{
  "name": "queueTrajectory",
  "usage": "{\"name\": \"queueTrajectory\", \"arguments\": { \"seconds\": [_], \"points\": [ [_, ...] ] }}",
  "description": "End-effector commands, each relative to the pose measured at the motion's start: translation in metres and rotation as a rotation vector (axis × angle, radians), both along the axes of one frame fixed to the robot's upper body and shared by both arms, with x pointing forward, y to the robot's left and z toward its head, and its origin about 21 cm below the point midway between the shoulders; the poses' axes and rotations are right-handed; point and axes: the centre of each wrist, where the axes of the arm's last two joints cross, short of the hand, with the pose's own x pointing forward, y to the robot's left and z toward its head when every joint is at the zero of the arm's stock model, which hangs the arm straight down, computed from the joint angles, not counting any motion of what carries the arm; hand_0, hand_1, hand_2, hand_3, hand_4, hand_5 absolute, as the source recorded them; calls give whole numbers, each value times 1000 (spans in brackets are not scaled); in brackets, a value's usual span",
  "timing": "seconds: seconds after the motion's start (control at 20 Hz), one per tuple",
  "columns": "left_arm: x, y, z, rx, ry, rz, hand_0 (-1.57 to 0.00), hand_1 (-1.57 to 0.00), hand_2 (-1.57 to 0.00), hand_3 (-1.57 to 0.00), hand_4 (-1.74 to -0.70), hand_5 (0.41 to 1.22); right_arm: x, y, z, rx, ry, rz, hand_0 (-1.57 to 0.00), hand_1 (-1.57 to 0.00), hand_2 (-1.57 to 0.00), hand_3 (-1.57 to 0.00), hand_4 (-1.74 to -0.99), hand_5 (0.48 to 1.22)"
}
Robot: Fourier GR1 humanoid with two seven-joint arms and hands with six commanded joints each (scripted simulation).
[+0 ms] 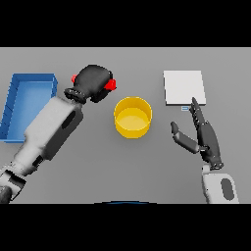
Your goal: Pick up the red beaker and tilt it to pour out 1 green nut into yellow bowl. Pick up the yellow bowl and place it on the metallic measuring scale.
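My left hand (93, 82) is curled round the red beaker (112, 84), of which only small red parts show at the hand's left and right sides. The hand and beaker sit up and to the left of the yellow bowl (133, 117), which stands upright at the table's middle. I cannot see any green nut. The metallic measuring scale (184, 87) is a pale square plate at the back right. My right hand (201, 135) stands open to the right of the bowl, just in front of the scale, fingers straight and pointing away.
A blue open tray (28, 104) lies at the far left, beside my left forearm.
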Motion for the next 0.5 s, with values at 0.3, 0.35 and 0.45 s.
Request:
{"name": "queueTrajectory", "arguments": {
  "seconds": [0.3, 0.35, 0.45],
  "points": [
    [5, -35, 23, 418, -5, -98, -1571, -1571, -1571, -1315, -1685, 1217, 0, 0, -4, 67, 29, -17, 1, 1, 1, 1, -1292, 635],
    [7, -40, 21, 465, -10, -100, -1571, -1571, -1571, -1301, -1693, 1218, -1, 2, -5, 78, 25, -18, 1, 1, 1, 1, -1299, 627],
    [10, -49, 25, 536, -30, -129, -1571, -1571, -1571, -1239, -1704, 1219, -1, -3, -5, 96, 32, -28, 1, 1, 1, 1, -1299, 612]
  ]
}}
